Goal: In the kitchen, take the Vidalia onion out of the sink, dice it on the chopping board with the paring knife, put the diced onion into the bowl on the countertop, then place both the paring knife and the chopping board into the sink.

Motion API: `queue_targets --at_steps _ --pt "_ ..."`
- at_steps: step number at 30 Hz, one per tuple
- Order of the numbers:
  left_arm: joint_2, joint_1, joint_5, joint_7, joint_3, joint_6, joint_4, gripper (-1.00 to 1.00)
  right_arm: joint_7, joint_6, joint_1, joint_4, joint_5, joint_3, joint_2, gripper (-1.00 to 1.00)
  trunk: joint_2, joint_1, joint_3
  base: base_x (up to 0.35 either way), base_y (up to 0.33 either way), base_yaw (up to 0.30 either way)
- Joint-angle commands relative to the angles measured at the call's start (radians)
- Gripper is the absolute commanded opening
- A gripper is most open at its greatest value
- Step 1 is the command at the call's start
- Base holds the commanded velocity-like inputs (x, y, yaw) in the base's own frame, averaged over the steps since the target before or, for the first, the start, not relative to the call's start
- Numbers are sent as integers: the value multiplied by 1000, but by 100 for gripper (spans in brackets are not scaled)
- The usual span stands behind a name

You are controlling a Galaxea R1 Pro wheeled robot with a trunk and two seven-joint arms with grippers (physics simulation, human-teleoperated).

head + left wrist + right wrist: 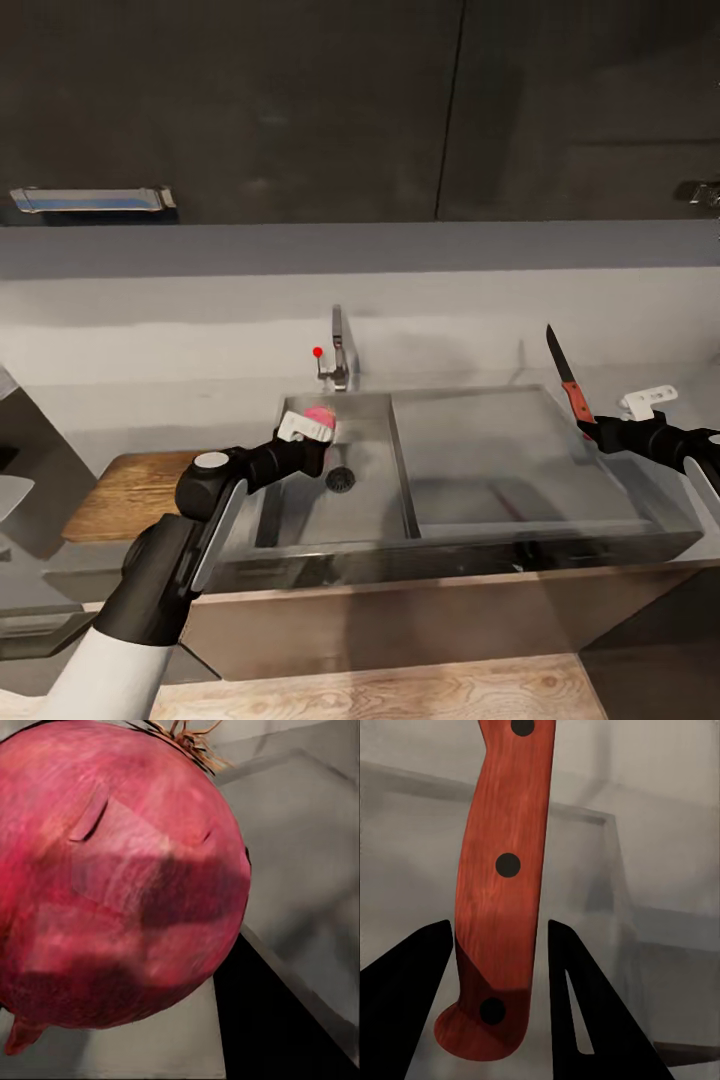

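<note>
The left gripper [318, 432] is closed around the Vidalia onion [320, 416], holding it above the sink [400, 470] near the tap [338, 355]. Over on the right, the right gripper [592, 428] clamps the paring knife [566, 378] by its red handle, blade pointing up. The chopping board [125, 492] waits bare on the countertop [150, 410] left of the sink. Judging by this, only the pickup is underway; dicing, bowling and clean-up remain. No readable writing anywhere.

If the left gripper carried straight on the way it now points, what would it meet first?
Probably the sink's back wall below the tap; the left gripper, shut on the Vidalia onion, points that way, though depth is unclear.
</note>
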State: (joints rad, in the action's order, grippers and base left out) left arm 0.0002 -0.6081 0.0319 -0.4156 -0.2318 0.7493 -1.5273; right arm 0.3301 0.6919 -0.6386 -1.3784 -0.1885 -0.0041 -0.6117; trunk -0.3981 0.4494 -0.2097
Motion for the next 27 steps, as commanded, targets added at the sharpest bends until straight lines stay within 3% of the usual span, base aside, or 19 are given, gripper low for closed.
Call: queue_targets --at_steps 1,8,10,14,27 --pt "1 -1 0 -4 1 22 -5 -100 1 6 -1 -1 -5 0 0 -100 -2 1 0 0 0 0" --pt "4 -1 0 -52 5 49 -29 -100 1 6 -1 -1 -5 0 0 -100 -2 1 10 0 2 0" --pt "4 -1 0 -99 5 51 -38 -100 1 6 -1 -1 -5 0 0 -100 -2 1 13 0 196 0" --pt "4 -1 0 -119 5 53 -42 -100 1 5 -1 -1 -5 3 0 -100 -2 1 15 0 274 0" --pt "6 -1 -1 -121 7 53 -41 -100 -5 1 -1 -1 -5 32 0 -100 -2 1 16 0 316 0"
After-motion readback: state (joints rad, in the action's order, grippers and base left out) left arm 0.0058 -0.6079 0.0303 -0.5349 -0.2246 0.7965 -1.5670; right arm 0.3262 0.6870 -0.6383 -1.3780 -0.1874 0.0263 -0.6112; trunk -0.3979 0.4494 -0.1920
